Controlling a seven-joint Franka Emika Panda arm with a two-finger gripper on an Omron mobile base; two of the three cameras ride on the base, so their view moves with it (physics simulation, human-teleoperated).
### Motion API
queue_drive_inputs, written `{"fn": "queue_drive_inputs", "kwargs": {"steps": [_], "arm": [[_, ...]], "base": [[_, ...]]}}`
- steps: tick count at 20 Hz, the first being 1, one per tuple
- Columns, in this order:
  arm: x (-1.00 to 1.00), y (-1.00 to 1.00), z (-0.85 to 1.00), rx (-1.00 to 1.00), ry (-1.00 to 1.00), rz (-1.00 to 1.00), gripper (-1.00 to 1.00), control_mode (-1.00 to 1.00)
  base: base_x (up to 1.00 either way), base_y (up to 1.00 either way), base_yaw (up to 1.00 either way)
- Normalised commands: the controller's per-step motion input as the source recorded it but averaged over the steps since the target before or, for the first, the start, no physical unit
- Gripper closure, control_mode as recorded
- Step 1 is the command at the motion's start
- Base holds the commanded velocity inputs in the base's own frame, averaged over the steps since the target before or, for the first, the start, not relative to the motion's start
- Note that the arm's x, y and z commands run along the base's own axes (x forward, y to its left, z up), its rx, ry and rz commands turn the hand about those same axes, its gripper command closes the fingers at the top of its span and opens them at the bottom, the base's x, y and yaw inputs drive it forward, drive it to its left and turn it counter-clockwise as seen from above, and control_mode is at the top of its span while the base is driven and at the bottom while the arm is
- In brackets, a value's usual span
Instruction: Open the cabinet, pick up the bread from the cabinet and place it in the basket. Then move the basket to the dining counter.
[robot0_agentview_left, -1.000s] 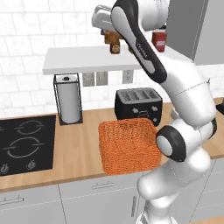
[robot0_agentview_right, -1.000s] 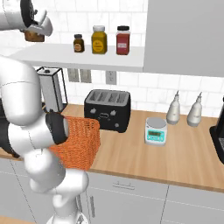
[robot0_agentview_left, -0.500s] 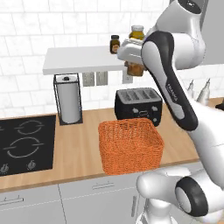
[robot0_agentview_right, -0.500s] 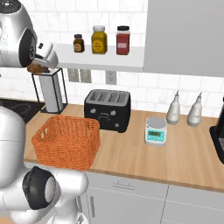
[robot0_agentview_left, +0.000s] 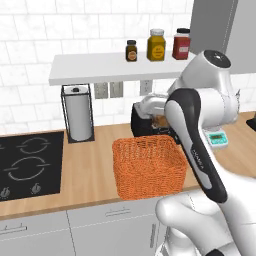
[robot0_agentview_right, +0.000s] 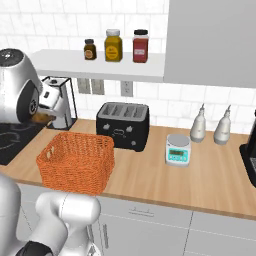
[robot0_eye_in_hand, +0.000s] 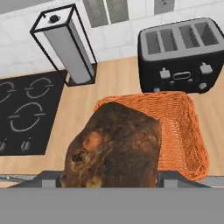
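Observation:
The bread (robot0_eye_in_hand: 111, 148), a dark brown crusty lump, bulks large at the bottom of the hand view and hides the fingertips that hold it. My gripper (robot0_agentview_left: 161, 121) is shut on the bread (robot0_agentview_left: 160, 121) and hangs well above the orange wicker basket (robot0_agentview_left: 147, 167), in front of the toaster. From the right side the bread (robot0_agentview_right: 40, 118) shows under the hand, above the basket's (robot0_agentview_right: 75, 162) left rear corner. The basket (robot0_eye_in_hand: 192, 131) stands on the wood worktop with nothing inside that I can see.
A black toaster (robot0_agentview_right: 122, 125) stands right behind the basket. A paper towel holder (robot0_agentview_left: 79, 112) and a black stove (robot0_agentview_left: 25, 165) lie to the left. A small scale (robot0_agentview_right: 178, 150) and two bottles (robot0_agentview_right: 200, 130) sit to the right. Three jars (robot0_agentview_left: 156, 45) stand on the shelf.
The arm has swung down from shelf height with the bread in its gripper, and now holds it well above the basket. The basket has stayed put.

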Motion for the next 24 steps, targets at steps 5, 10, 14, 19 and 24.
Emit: {"fn": "queue_drive_inputs", "kwargs": {"steps": [5,10,14,19,24], "arm": [[0.00,0.00,-0.53,-0.14,0.25,0.00,1.00,-1.00],[0.00,-0.04,-0.66,-0.06,0.14,0.00,1.00,-1.00],[0.17,-0.10,-0.67,0.00,0.08,0.03,1.00,-1.00],[0.32,-0.09,-0.62,0.00,0.09,0.04,1.00,-1.00],[0.32,0.00,-0.64,0.00,0.12,0.03,1.00,-1.00]], "base": [[0.00,0.00,0.00],[0.00,0.00,0.00],[0.00,0.00,0.00],[0.00,0.00,0.00],[0.00,0.00,0.00]]}}
